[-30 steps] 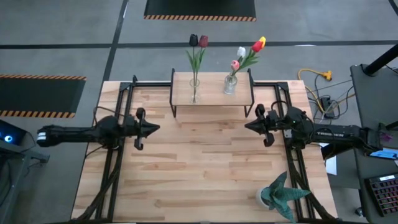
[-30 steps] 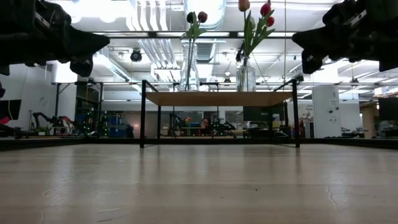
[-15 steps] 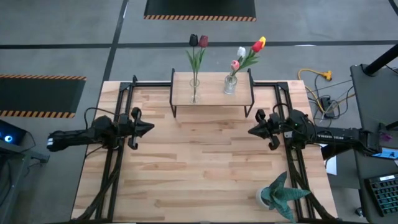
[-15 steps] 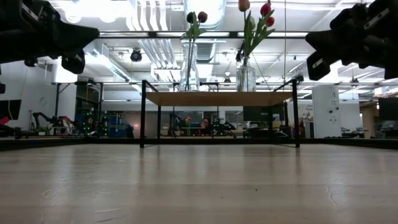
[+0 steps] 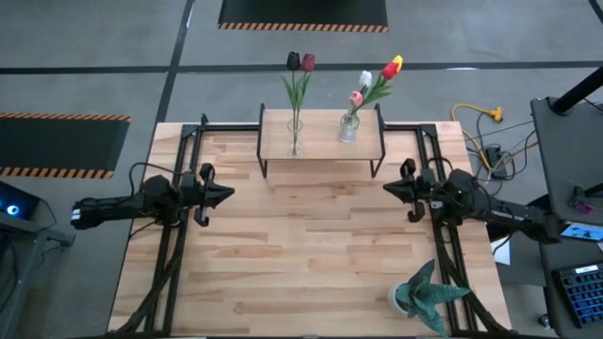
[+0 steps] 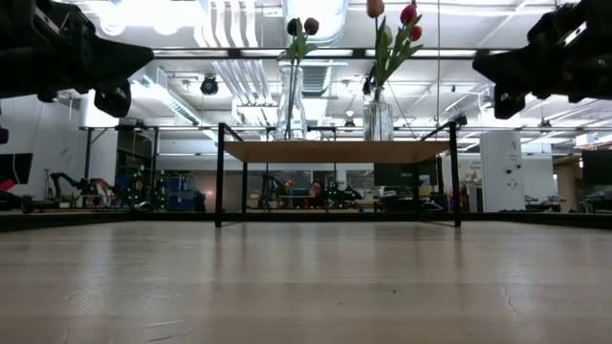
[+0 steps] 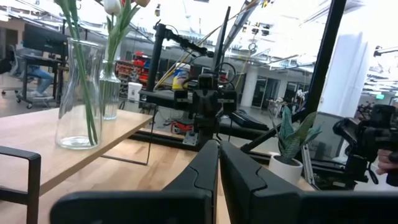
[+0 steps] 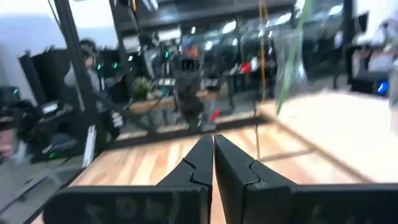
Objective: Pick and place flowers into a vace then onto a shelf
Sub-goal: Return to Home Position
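**Spotter:** Where do the flowers (image 5: 389, 69) stand?

**Operator:** All up on the shelf (image 5: 320, 148); two dark heads in the tall vase (image 5: 295, 137), the pink, white, red and yellow ones in the short vase (image 5: 349, 130) just beside it; both vases are upright.

**Spotter:** And your grippers?

**Operator:** I have the left gripper (image 5: 232, 194) and the right gripper (image 5: 387, 187) hovering over the table (image 5: 301, 264), well apart from the shelf; each is pinched closed on nothing.

**Spotter:** If you had to shift a vase?

**Operator:** I'd judge the glass slick and breakable, and top-heavy under those long stems; I'd take the body low and gently; the stems look light and bendy, so never by the heads.
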